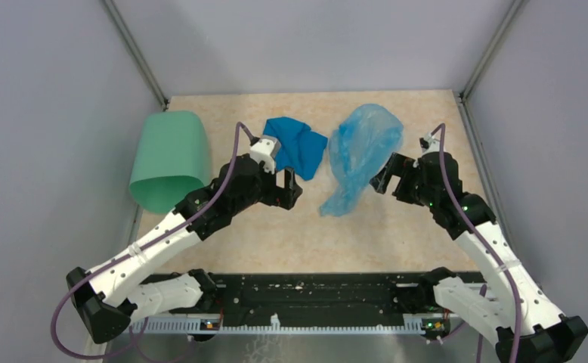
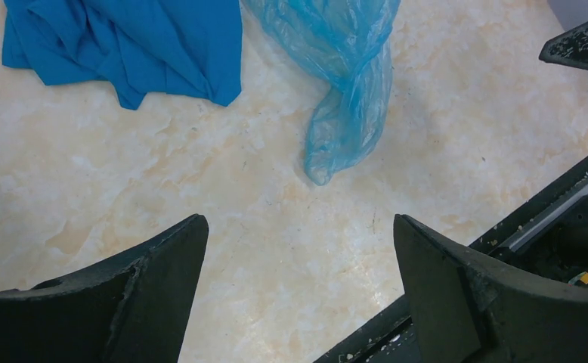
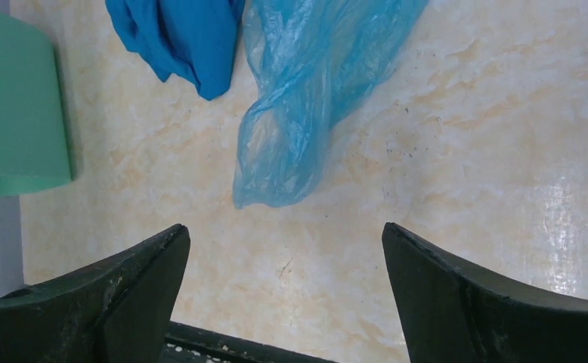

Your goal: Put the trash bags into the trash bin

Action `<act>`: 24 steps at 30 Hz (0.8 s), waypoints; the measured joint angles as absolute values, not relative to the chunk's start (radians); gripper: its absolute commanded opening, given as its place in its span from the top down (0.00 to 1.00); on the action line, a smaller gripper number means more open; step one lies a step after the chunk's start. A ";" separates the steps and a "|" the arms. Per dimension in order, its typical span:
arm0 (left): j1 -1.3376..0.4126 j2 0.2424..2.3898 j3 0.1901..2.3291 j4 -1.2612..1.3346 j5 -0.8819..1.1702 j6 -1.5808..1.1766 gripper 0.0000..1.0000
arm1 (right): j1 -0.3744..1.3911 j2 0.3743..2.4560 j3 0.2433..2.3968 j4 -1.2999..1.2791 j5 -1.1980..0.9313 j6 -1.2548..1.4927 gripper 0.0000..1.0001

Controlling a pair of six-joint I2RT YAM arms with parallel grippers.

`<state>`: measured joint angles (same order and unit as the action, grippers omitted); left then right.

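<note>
A light-blue translucent trash bag (image 1: pixel 360 155) lies crumpled on the table right of centre, its narrow end towards the arms; it also shows in both wrist views (image 2: pixel 348 83) (image 3: pixel 306 98). The mint-green trash bin (image 1: pixel 168 159) lies on its side at the far left, wide end towards the near edge, and its wall (image 3: pixel 15 106) shows in the right wrist view. My left gripper (image 1: pixel 291 193) (image 2: pixel 298 227) hovers open to the left of the bag's narrow end. My right gripper (image 1: pixel 385 175) (image 3: pixel 283 227) is open just right of the bag. Neither touches anything.
A crumpled deep-blue sheet (image 1: pixel 297 146) (image 2: pixel 136 45) (image 3: pixel 181 38) lies between bin and bag, just behind the left wrist. Grey walls close in the table on three sides. The black base rail (image 1: pixel 298 291) runs along the near edge.
</note>
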<state>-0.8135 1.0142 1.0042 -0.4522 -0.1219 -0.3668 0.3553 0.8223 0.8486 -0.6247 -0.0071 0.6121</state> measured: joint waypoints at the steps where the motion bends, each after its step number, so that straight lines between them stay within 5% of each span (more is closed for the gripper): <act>1: -0.813 1.014 1.004 -0.452 -0.124 -0.369 0.02 | 0.355 0.835 0.868 -0.633 -0.006 0.604 0.01; 24: -0.813 0.925 1.008 -0.594 -0.454 -0.520 0.02 | 0.378 0.872 0.922 -0.635 0.091 0.513 0.01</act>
<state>-0.8135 0.9249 1.0080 -0.5938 -0.4541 -0.5198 0.3782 0.8722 0.9222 -0.6346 0.0906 0.5129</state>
